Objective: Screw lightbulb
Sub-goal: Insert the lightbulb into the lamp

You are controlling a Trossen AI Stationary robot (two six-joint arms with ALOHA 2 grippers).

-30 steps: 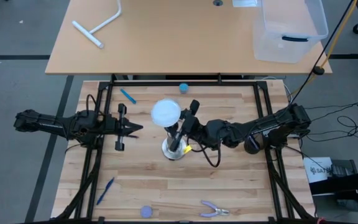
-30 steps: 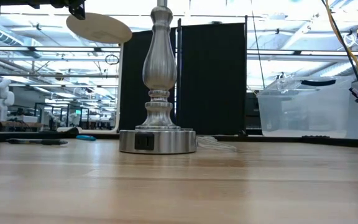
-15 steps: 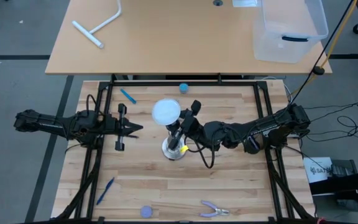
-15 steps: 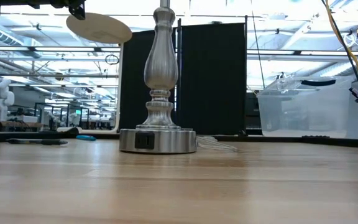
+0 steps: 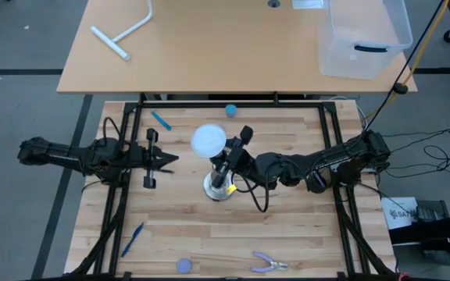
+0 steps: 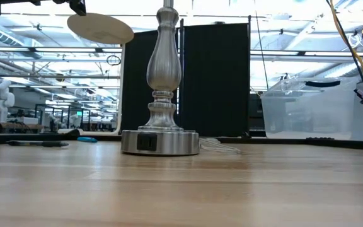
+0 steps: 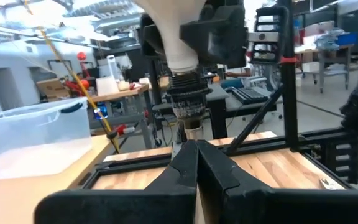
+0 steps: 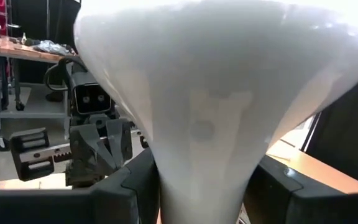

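The white frosted lightbulb point(image 5: 208, 140) stands upright, globe up, over the top of the silver lamp stand point(image 6: 161, 94), whose round base point(image 5: 219, 188) sits mid-table. In the left wrist view its grey screw neck point(image 7: 186, 87) meets the stand's dark socket point(image 7: 189, 111). My right gripper point(image 5: 230, 158) comes from the table's right and is shut on the bulb point(image 8: 210, 93). My left gripper point(image 5: 168, 160) is shut and empty, level, to the left of the stand; it also shows in its own wrist view point(image 7: 196, 163). My right gripper pinches the bulb's tapering white neck point(image 8: 204, 186), just below the globe, between its two fingers point(image 8: 132, 190), one on each side. The fingers come level from the table's right side, across the neck. The bulb stands upright, its screw end at the stand's socket.
A blue pen point(image 5: 161, 120) and a small blue ball point(image 5: 230, 110) lie at the far side. Another blue pen point(image 5: 132, 238), a blue cap point(image 5: 183, 265) and pliers point(image 5: 268, 263) lie near the front edge. A clear bin point(image 5: 363, 35) stands on the table behind.
My right gripper has kept its hold on the bulb's neck and its arm has shifted a little toward the table's left at the stand. The bulb has stayed upright on the stand.
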